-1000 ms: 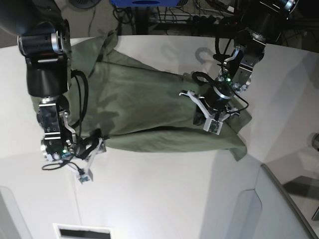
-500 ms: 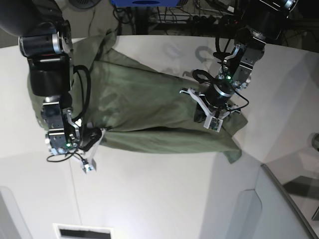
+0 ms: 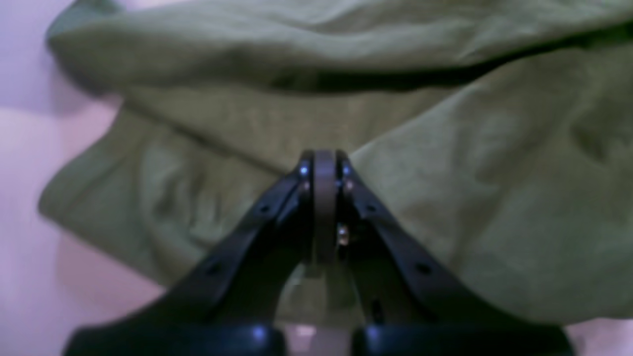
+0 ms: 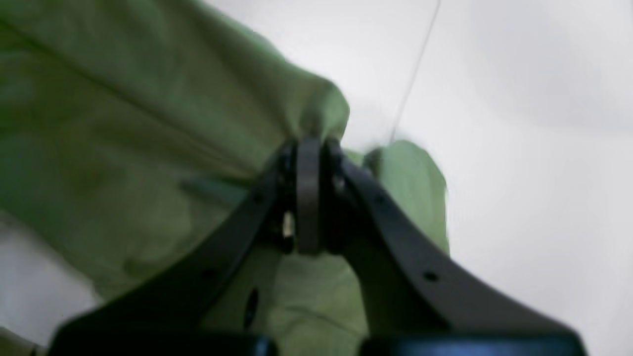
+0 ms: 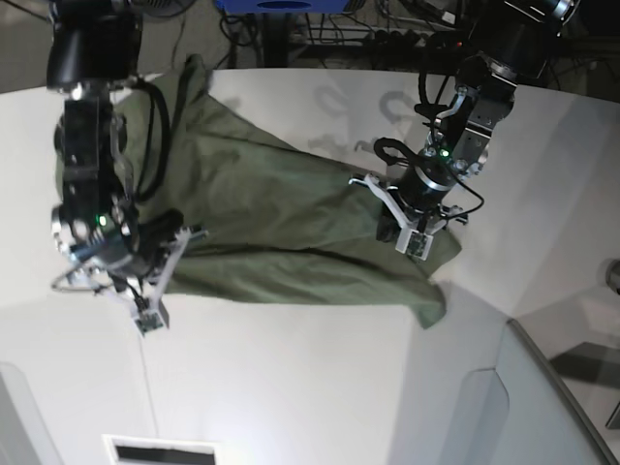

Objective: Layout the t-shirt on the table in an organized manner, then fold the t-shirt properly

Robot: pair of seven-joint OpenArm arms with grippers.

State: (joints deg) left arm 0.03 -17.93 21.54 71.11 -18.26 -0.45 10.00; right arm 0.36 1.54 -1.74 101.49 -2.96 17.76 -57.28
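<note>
We are holding the t-shirt (image 5: 281, 218) stretched across the table (image 5: 291, 387) with our right arm. The right gripper (image 4: 309, 148) is pinching one end and the left gripper (image 3: 324, 158) is pressing on the other, so its long axis is running from one to the other.

The green t-shirt (image 5: 281, 218) lies stretched across the white table (image 5: 310, 387), rumpled, one end trailing toward the far edge. The right gripper (image 5: 179, 240) is at the shirt's near-left edge, seemingly pinching the cloth. The left gripper (image 5: 412, 228) presses into the fabric on the other side. A corner of the shirt (image 5: 431, 308) hangs loose past it, pointing toward a grey panel (image 5: 542, 397).
</note>
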